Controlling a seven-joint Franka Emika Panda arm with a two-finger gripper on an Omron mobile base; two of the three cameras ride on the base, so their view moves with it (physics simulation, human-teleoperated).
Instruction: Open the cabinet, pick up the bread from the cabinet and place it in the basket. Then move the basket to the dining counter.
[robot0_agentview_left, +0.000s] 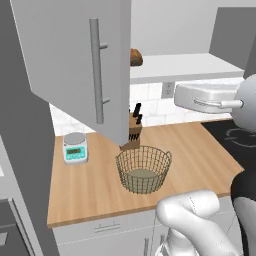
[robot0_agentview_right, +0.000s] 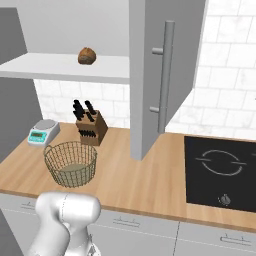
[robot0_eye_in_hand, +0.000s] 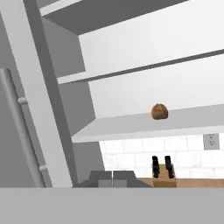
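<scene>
While the cabinet (robot0_agentview_right: 150, 75) stands with its doors swung open, the bread (robot0_agentview_right: 87, 55) is seen lying on the lowest shelf (robot0_agentview_right: 60, 67) inside, small, round and golden-brown, well above the table (robot0_agentview_right: 130, 175). In the hand view the bread (robot0_eye_in_hand: 159, 111) is shown on that same shelf, right of centre, with further shelves above it. In the left base view the bread (robot0_agentview_left: 136, 57) is partly hidden behind the edge of the open door (robot0_agentview_left: 75, 65), whose long vertical bar handle (robot0_agentview_left: 96, 77) faces the camera.

Below the shelf, the basket (robot0_agentview_right: 70, 163) is set upright on the wooden table; its wire mesh and solid base disc are visible, and nothing is seen inside it. The basket (robot0_agentview_left: 143, 168) is placed just in front of a knife block (robot0_agentview_left: 133, 127). A small kitchen scale (robot0_agentview_left: 75, 147) is found near the table's left end, well apart from the basket. A black cooktop (robot0_agentview_right: 220, 172) is let into the table to the right.

The claw (robot0_eye_in_hand: 112, 178) is seen low in the hand view, its two tips drawn together with only a thin seam between them, and nothing is held. It is directed toward the open cabinet, well apart from the bread.
</scene>
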